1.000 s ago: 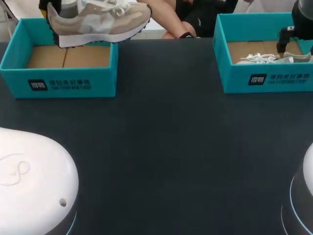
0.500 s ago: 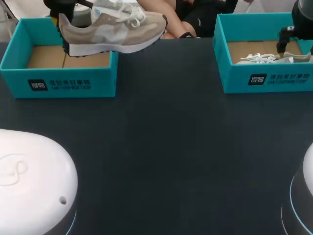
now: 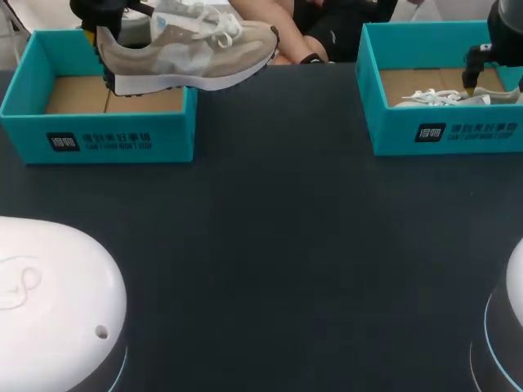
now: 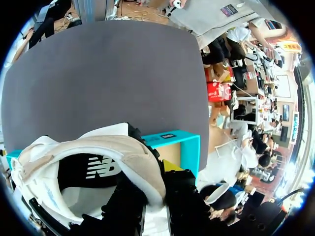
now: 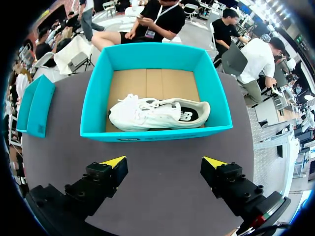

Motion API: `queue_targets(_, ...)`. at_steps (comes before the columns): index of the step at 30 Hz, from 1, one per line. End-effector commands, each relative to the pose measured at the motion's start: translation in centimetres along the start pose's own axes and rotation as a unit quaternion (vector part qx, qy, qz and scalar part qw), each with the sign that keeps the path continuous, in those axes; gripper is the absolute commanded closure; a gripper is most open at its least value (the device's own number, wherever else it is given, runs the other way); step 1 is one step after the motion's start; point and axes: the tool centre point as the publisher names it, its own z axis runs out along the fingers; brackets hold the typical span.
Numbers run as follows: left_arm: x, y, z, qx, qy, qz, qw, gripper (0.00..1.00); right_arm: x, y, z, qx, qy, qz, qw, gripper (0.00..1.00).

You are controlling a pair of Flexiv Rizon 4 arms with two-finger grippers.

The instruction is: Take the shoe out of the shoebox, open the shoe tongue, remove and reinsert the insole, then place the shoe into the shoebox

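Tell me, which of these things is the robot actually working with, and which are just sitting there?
In the job:
- beige shoe, gripped at the heel by the left tool, in the air above the left shoebox

Just sitting:
- white shoe, lying untouched in the right shoebox
- right tool, open, holding nothing
- dark table

Dark table (image 3: 278, 245), left shoebox (image 3: 98, 140), right shoebox (image 3: 448, 131)
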Motion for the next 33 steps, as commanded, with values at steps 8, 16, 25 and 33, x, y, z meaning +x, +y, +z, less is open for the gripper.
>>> queue_targets(8,0.2,-0.2,-0.1,-0.003,-0.001,0.000,1.000,1.00,0.0,-0.1,0.1,-0.001,0.000,0.001,1.000,0.00)
queue_targets(16,-2.6,-1.9,-1.1,-0.008,-0.010,0.018,1.000,1.00,0.0,-0.1,0.1,-0.001,0.000,0.001,1.000,0.00)
queue_targets(25,-5.8,-3.8,-2.4,-0.018,-0.021,-0.003,1.000,1.00,0.0,-0.1,0.1,-0.001,0.000,0.001,1.000,0.00)
queue_targets(33,-7.5,-4.5,-3.1,-0.011,-0.030,-0.012,0.999,1.00,0.0,-0.1,0.1,-0.001,0.000,0.001,1.000,0.00)
